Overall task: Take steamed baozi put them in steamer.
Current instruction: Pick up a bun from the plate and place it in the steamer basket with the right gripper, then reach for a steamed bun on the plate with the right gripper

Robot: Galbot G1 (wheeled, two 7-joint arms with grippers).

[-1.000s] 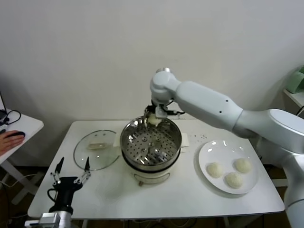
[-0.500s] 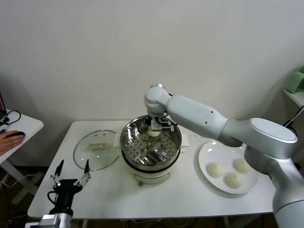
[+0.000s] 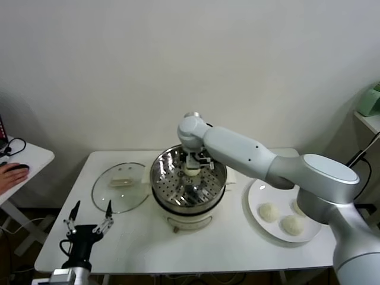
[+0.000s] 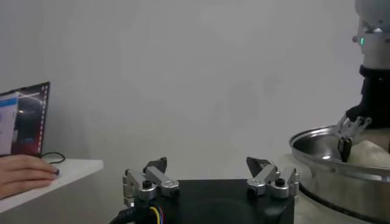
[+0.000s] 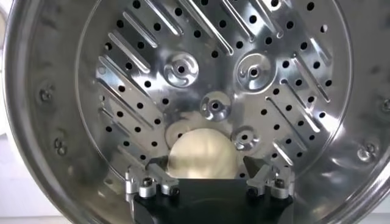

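Observation:
The steamer (image 3: 161, 178) stands mid-table, a shiny steel pot with a perforated tray (image 5: 183, 67). My right gripper (image 3: 199, 160) reaches down inside it at the far side. Its fingers are open, one on each side of one baozi (image 5: 202, 152) that lies on the tray; small gaps show beside the bun. That bun shows in the head view (image 3: 191, 171) just under the gripper. Three more baozi (image 3: 268, 212) (image 3: 291, 224) (image 3: 303, 206) lie on the white plate (image 3: 261, 189) to the right. My left gripper (image 3: 89, 215) is open and empty, parked at the table's front left (image 4: 207, 163).
A flat glass lid (image 3: 119, 187) lies left of the steamer. A person's hand (image 3: 12, 175) rests on a side table at far left. The steamer's rim (image 4: 329, 163) and my right gripper (image 4: 350, 131) show in the left wrist view.
My right gripper has come down from the steamer's far rim into the pot with the baozi. The bun now lies on the tray. The left arm has not moved.

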